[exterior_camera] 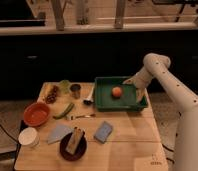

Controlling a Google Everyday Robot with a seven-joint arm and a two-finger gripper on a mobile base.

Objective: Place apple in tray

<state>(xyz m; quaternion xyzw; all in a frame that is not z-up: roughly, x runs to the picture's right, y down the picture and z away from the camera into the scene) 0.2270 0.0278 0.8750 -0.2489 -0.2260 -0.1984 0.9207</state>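
- Apple [116,91] sits on the floor of the green tray [103,102], roughly mid-tray, a little left of centre. Nothing touches it.
- Tray rests at the back right of the wooden counter [127,145], long side running left-right.
- Gripper [138,92] hangs at the tray's right end, over or just inside the right wall, near the apple but apart from it. Arm reaches in from the right, elbow high.
- The gripper is spread; it holds nothing that shows.
- Judgement: the apple looks placed, so the task seems close to done.
- Risk one: the gripper is low and close to the right wall. A sideways pull could catch the flared rim and drag or tip the tray toward the counter edge.
- Risk two: the apple is round and smooth. Any knock to the tray could set it rolling; the low walls should stop a slow roll, maybe not a hard jolt.
- Risk three: a sweep leftward would nudge the apple itself.
- Safer exit, as I judge it: lift straight up before moving away.
- Orientation: the apple reads as a near sphere, no clear long axis. Stem or blossom end not visible, so I cannot say which way it points.
- Metal cup [76,90] and orange-red bowl [36,113] sit well left, out of the arm's way.
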